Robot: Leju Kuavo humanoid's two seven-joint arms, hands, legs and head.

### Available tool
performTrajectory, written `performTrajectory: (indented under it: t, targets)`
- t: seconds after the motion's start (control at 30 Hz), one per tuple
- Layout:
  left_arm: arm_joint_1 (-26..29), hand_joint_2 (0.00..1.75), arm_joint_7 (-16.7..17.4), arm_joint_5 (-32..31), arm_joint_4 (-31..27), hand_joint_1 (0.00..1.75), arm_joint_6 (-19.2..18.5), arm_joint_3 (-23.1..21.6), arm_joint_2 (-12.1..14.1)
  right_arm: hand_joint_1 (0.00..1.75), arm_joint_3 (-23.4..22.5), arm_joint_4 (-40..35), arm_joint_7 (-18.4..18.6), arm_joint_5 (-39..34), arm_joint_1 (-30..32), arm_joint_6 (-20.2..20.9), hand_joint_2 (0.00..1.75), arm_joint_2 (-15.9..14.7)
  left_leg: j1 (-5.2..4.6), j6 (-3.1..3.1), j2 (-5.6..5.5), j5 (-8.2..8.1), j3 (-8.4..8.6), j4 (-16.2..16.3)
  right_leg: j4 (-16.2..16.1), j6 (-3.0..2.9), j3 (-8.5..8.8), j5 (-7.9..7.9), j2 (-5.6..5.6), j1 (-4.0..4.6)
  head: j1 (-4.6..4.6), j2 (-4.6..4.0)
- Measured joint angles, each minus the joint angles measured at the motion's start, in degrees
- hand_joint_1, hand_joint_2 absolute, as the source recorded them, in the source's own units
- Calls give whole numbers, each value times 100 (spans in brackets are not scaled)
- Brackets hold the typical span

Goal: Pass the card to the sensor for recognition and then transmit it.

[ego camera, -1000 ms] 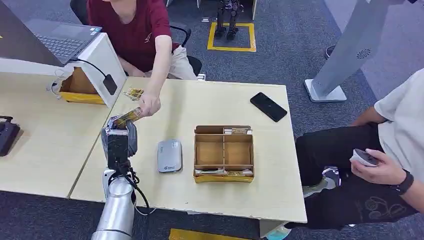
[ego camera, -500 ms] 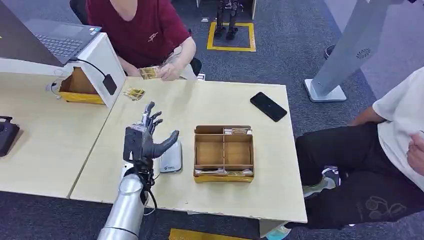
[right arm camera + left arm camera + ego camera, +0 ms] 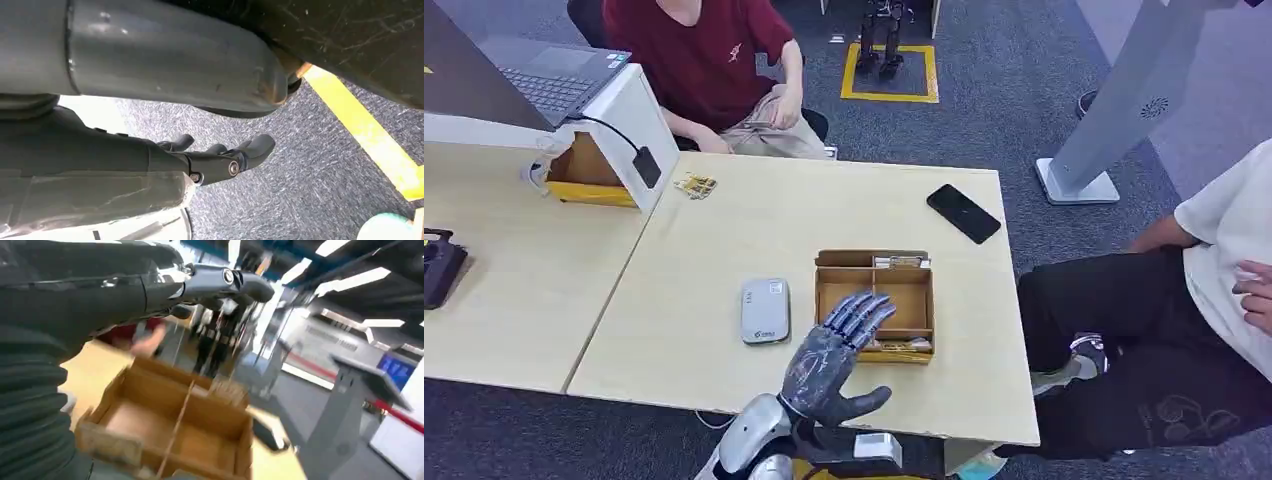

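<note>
My left hand [image 3: 834, 358] is open with fingers spread and holds nothing. It hovers at the near edge of the table, over the front of the divided cardboard box [image 3: 844, 300]. Cards lie in the box's far slot [image 3: 899, 262] and along its near strip [image 3: 904, 346]. The grey card sensor [image 3: 764, 310] lies flat on the table just left of the box. A few loose cards [image 3: 694, 185] lie at the far left of the table. The blurred left wrist view shows the left hand [image 3: 125, 295] above the box [image 3: 170, 435]. My right hand [image 3: 210, 160] hangs over the carpet, holding nothing.
A black phone [image 3: 964, 213] lies at the table's far right. A white stand with a laptop [image 3: 614, 110] sits at the far left. One person in a red shirt [image 3: 694, 60] sits across the table; another [image 3: 1224, 260] sits at the right.
A person took the card out of my left hand and drew back. My hand opened, then swung right and nearer, from left of the sensor to the box's front.
</note>
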Motion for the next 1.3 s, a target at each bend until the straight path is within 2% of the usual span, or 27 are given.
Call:
performTrajectory:
  t: [0.07, 0.13, 0.27, 0.43, 0.47, 0.5, 0.6, 0.67, 0.77, 0.87, 0.97, 1.1, 1.3]
  targets:
    - [-134, 175, 446, -655, 74, 0, 374, -348, 78, 0, -37, -2, 0, 54, -1, -2, 0, 0, 0, 0, 1, 3, 0, 0, 0, -3, -1, 3, 0, 0, -2, 0]
    - [-272, 175, 693, -941, 250, 0, 552, -660, 133, 0, -68, -2, 0, 98, -4, 0, 0, 0, 0, 0, -1, 4, 0, 0, 0, -3, 1, 3, -1, 0, 0, 0]
    - [-390, 175, 767, -952, 422, 0, 633, -958, 183, 0, -129, -2, 0, 116, -4, 0, 0, 0, 1, -1, 0, 4, 0, 0, 1, -3, 0, 3, 0, 1, 0, 0]
    - [-459, 175, 830, -1014, 533, 0, 653, -1105, 201, 0, -160, -2, -2, 144, -5, 0, 0, 2, 1, -1, -1, 4, -3, -1, 1, -3, -2, 2, -1, 1, -2, 0]
    - [-474, 175, 996, -1206, 557, 0, 700, -1116, 203, 0, -162, -2, -2, 183, -5, 0, 0, 2, 0, -1, -1, 4, -2, 0, 1, -3, -4, 2, -1, 0, 0, 0]
    - [-521, 175, 1367, -1406, 616, 0, 809, -1148, 220, 0, -162, -2, -4, 210, -5, 2, 0, 2, 0, -1, -1, 4, -2, 0, 1, -3, -5, 2, -1, 0, -2, 0]
    - [-803, 175, 2941, -1632, 927, 0, 1053, -1707, 306, 0, -170, -2, -7, 317, -15, 13, 0, 7, 0, -1, -3, 4, -3, 0, 1, -3, -3, 3, -1, 0, -2, 0]
    - [-903, 175, 3309, -1649, 1115, 0, 1120, -1934, 332, 0, -186, -2, -13, 339, -16, 20, 0, 11, 0, -1, -1, 4, -1, 0, 1, -3, -3, 3, 0, 0, 0, 0]
    - [-975, 175, 3339, -1656, 1455, 0, 1131, -2030, 325, 0, -221, -2, -26, 363, -17, 46, 0, 15, 0, -1, -1, 5, -2, 0, 1, -3, -4, 3, 0, 0, -2, 0]
    - [-1077, 175, 3683, -1658, 1815, 0, 1131, -2039, 319, 0, -267, -2, -52, 374, -18, 57, 0, 26, 0, -1, 0, 5, -2, 0, 1, -3, -4, 3, 2, 0, 0, 0]
    - [-1144, 175, 3822, -1654, 2149, 0, 1134, -2036, 323, 0, -295, -2, -74, 382, -17, 63, 0, 31, 1, -1, -1, 4, -2, 0, 1, -3, -5, 3, 1, 1, -2, 0]
    - [-1182, 175, 3811, -1654, 2498, 0, 1136, -2012, 317, 0, -315, -2, -83, 391, -19, 70, 0, 33, 1, -1, -1, 5, -2, 0, 1, -3, -5, 3, 2, 1, -2, 0]
    - [-1183, 175, 3774, -1654, 2703, 0, 1138, -1982, 282, 0, -319, -2, -83, 391, -20, 70, 0, 39, 0, -1, -1, 5, -4, 0, 1, -3, -4, 3, 2, 0, 0, 0]
